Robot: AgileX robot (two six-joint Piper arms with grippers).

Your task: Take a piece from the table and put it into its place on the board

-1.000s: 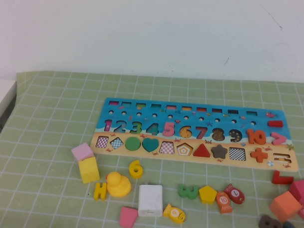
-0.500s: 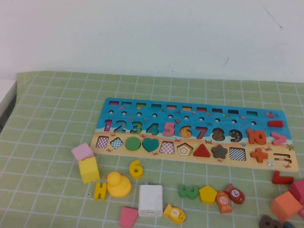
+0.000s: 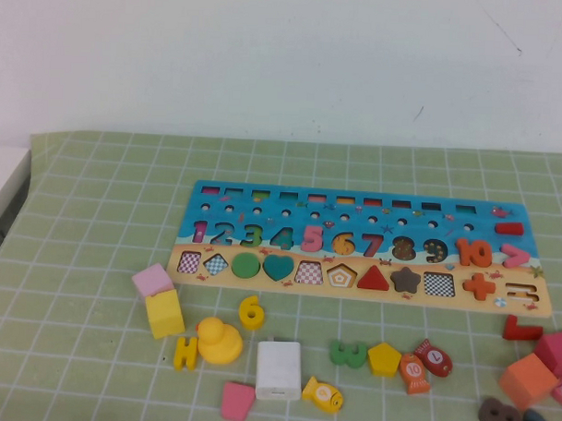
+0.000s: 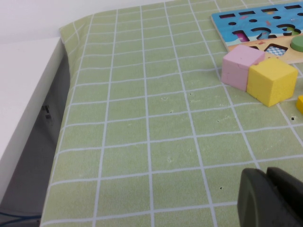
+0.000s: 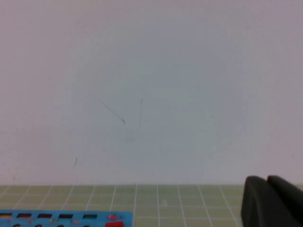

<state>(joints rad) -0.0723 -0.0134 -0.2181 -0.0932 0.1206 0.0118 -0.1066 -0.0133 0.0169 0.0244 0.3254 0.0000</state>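
On the green gridded surface (image 3: 95,241) the board (image 3: 358,246) lies flat toward the far side, its blue upper band carrying coloured numerals and its tan lower band holding shape pieces. Just near of the board's left part, apart from its edge, the piece (image 3: 251,312), a small yellow "6", lies flat on the surface, with the yellow duck (image 3: 219,341) just beside it on the near left and a yellow H-shaped piece (image 3: 185,353) left of the duck. A pink block (image 3: 153,281) and a yellow block (image 3: 165,314) sit touching each other off the board's near-left corner. A white block (image 3: 278,369) lies near of the "6", with a green "3" (image 3: 348,353), a yellow pentagon (image 3: 383,359) and small fish pieces farther right, and more loose pieces are gathered at the near right edge. Neither arm shows in the high view. The left hand (image 4: 272,196) appears only in its own wrist view, clenched with nothing between its fingers, well above bare surface to the left of the pink and yellow blocks. The right hand (image 5: 273,201) shows only as dark fingertips pressed together and empty, facing the pale wall beyond the board's far edge.
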